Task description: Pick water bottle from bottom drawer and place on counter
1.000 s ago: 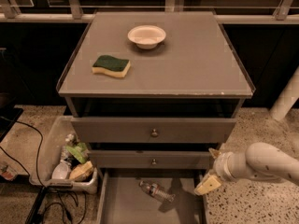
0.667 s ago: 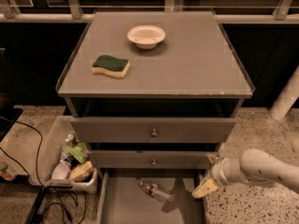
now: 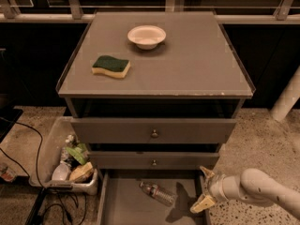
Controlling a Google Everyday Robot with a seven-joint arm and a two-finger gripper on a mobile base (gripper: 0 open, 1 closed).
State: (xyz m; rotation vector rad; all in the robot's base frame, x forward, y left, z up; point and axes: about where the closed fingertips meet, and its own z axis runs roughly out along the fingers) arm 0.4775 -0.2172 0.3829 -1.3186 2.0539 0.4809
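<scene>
The water bottle point(image 3: 158, 193) is small, clear and ribbed. It lies on its side on the floor of the bottom drawer point(image 3: 126, 207), which is pulled out under the cabinet. My gripper point(image 3: 204, 188) comes in from the lower right on a white arm. It is open and empty over the drawer's right wall, to the right of the bottle and apart from it. The counter point(image 3: 197, 64) is the grey cabinet top above.
A white bowl point(image 3: 146, 36) and a green-and-yellow sponge point(image 3: 111, 66) lie on the counter. Two closed drawer fronts with knobs point(image 3: 154, 133) sit above the open drawer. A bin of trash point(image 3: 65, 161) and cables stand on the floor to the left.
My gripper and arm have moved slightly left and down, toward the drawer's right wall. The bottle has not moved.
</scene>
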